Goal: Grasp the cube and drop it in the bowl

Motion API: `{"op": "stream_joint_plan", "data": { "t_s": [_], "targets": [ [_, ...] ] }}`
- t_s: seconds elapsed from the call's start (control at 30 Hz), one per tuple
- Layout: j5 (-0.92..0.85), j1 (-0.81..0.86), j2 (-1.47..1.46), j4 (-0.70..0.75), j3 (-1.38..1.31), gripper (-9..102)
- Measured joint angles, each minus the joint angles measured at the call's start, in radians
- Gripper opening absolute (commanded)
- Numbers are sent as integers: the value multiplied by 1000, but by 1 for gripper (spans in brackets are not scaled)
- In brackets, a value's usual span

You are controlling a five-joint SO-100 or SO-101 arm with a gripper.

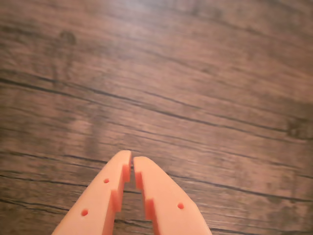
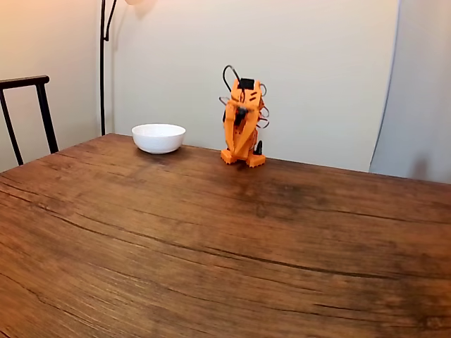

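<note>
**Bowl waiting, arm folded at the table's far edge**

Bowl (image 2: 158, 137) first: one white bowl sits on the wooden table (image 2: 211, 246) near its far edge, just to the left of the orange arm (image 2: 242, 123) in the fixed view, apart from the arm's base. I cannot find the blue cube anywhere on the table in the fixed view or the wrist view, so where it lies cannot be told.

In the wrist view the gripper (image 1: 132, 159) points at bare wood grain, its two orange fingers (image 1: 105, 196) drawn nearly together with only a thin slit between the tips and nothing held.

As I judge it, the main risk is plain: with no cube in sight, any reach would be a blind one, and the fingers would have to spread first or they would push the cube aside instead of straddling it. A later swing toward the bowl could also clip its rim, since it stands so near the base.

Count: one bowl, one arm, one gripper; a chair (image 2: 28, 113) and a lamp pole (image 2: 103, 63) stand behind.
</note>
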Motion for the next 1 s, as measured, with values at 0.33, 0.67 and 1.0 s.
{"op": "stream_joint_plan", "data": {
  "t_s": [0.33, 0.67, 1.0],
  "targets": [
    [2, 5, 0, -173, 167, -1],
    [-2, 41, 0, -84, 167, -1],
    [-2, 124, 0, 87, 167, -1]
  ]
}}
